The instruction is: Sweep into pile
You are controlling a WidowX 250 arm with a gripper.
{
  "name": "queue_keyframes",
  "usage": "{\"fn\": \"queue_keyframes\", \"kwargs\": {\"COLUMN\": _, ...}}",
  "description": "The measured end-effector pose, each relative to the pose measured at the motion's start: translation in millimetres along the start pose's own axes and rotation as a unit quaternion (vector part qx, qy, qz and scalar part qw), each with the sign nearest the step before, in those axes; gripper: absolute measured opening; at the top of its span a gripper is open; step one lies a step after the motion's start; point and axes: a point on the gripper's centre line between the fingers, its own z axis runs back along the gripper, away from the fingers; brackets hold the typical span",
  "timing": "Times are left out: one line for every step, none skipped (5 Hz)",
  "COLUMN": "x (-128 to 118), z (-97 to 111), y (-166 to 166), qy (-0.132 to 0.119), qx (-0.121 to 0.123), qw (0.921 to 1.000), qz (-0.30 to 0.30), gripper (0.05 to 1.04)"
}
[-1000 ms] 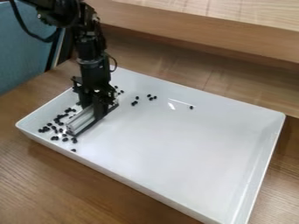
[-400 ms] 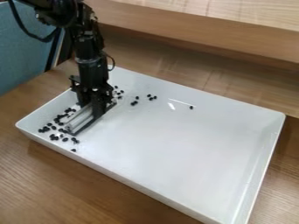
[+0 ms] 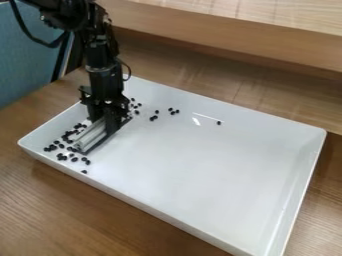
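White, shallow and low-walled, a rectangular tray (image 3: pixel 200 165) lies on a brown wood-grain table (image 3: pixel 40 200), holding scattered small black pieces (image 3: pixel 53 147). Most of them gather toward the view's left corner of the tray, loosely strewn rather than heaped, with several along the left side of a silver bar (image 3: pixel 90 137) and others just beyond its near end. More lie near the bar's far end, by the back wall. Farther right are two small clusters, close to each other, and well apart from these a lone black piece (image 3: pixel 218 123). The black gripper (image 3: pixel 109 122) points down inside the left part of the tray, clenched on the silver bar, which slants low across the tray floor. Behind the tray runs a raised wooden ledge (image 3: pixel 234 35), with a blue panel (image 3: pixel 27 65) at upper left.
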Motion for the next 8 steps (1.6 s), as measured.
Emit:
{"fn": "queue_keyframes", "kwargs": {"x": 0, "z": -1, "y": 9, "qy": 0.0, "qx": 0.002, "qw": 0.9999, "qz": 0.012, "gripper": 0.398}}
{"fn": "queue_keyframes", "kwargs": {"x": -2, "z": -1, "y": 15, "qy": -0.001, "qx": 0.003, "qw": 0.9997, "qz": 0.023, "gripper": 0.398}}
{"fn": "queue_keyframes", "kwargs": {"x": -3, "z": -1, "y": 19, "qy": -0.005, "qx": -0.004, "qw": 0.9995, "qz": 0.03, "gripper": 0.398}}
{"fn": "queue_keyframes", "kwargs": {"x": 1, "z": -3, "y": 16, "qy": -0.008, "qx": -0.013, "qw": 0.9996, "qz": 0.024, "gripper": 0.45}}
{"fn": "queue_keyframes", "kwargs": {"x": 6, "z": -3, "y": 4, "qy": 0.0, "qx": -0.021, "qw": 0.9998, "qz": -0.006, "gripper": 0.75}}
{"fn": "queue_keyframes", "kwargs": {"x": 11, "z": -4, "y": -13, "qy": 0.0, "qx": -0.023, "qw": 0.9996, "qz": -0.018, "gripper": 0.991}}
{"fn": "queue_keyframes", "kwargs": {"x": 15, "z": 4, "y": -27, "qy": -0.002, "qx": -0.024, "qw": 0.9994, "qz": -0.023, "gripper": 1.003}}
{"fn": "queue_keyframes", "kwargs": {"x": 18, "z": 34, "y": -36, "qy": -0.022, "qx": -0.015, "qw": 0.9994, "qz": -0.023, "gripper": 1.001}}
